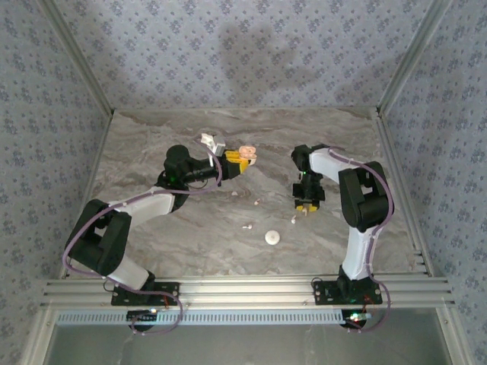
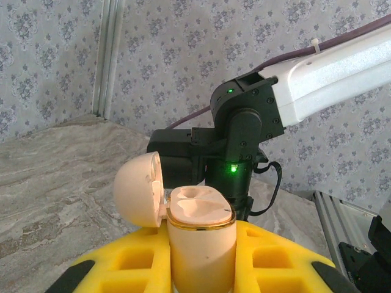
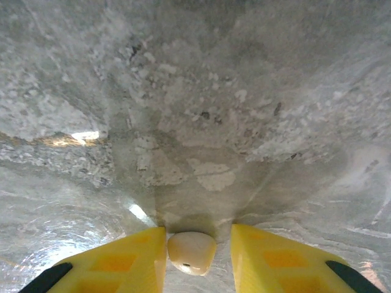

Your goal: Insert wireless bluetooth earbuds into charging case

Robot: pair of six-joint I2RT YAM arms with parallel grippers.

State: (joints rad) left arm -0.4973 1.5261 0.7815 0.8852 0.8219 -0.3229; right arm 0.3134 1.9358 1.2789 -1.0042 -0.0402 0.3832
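Progress looks early, with no bud seated yet by my judgement. From above, tiny white curved plastic earbuds (image 1: 248,226) lie loose on the grey marbled table (image 1: 152,152), near a flat white round disc (image 1: 272,238). The left gripper (image 1: 234,158) holds a pale pink, rounded plastic charging case (image 1: 246,155) aloft, and the right gripper (image 1: 307,207) points down close to one bud.

Left wrist view: blocky yellow fingers (image 2: 275,262) clamp the glossy case body. Its domed lid (image 2: 139,189) is hinged open and both moulded wells seem empty.

Right wrist view: a smooth cream pebble-shaped piece (image 3: 191,252), probably an earbud, sits between the yellow jaws; whether they pinch it I cannot tell.
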